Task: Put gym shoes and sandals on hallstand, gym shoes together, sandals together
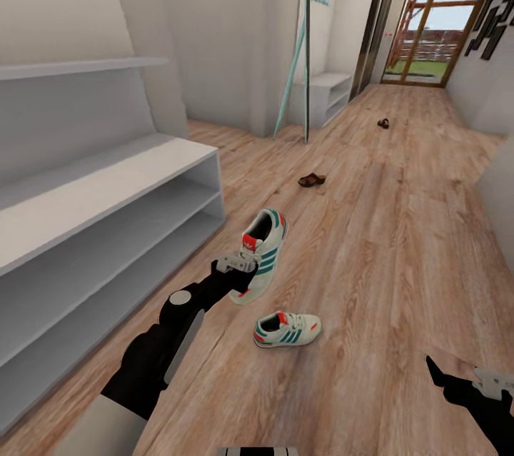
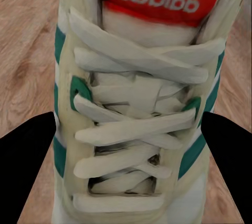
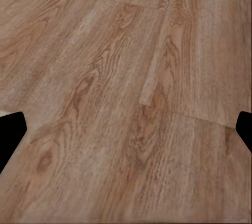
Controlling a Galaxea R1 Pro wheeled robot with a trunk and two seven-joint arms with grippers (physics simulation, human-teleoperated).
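Lighting: even, bright; daylight coming through the glass door [image 1: 437, 28] at the corridor's far end. Shadows: showing faint, soft. Wrist views: rendering slightly blurred. Head view: bending straight lines at edges

A home hallway: long wood-plank corridor floor [image 1: 400, 242] running toward a glazed door [image 1: 437, 28] at one o'clock, daylight and lawn beyond. A white hallstand [image 1: 107, 228] with open shelves stands at nine o'clock; gym shoes [image 1: 285, 330] and sandals [image 1: 312, 180] lie scattered about.
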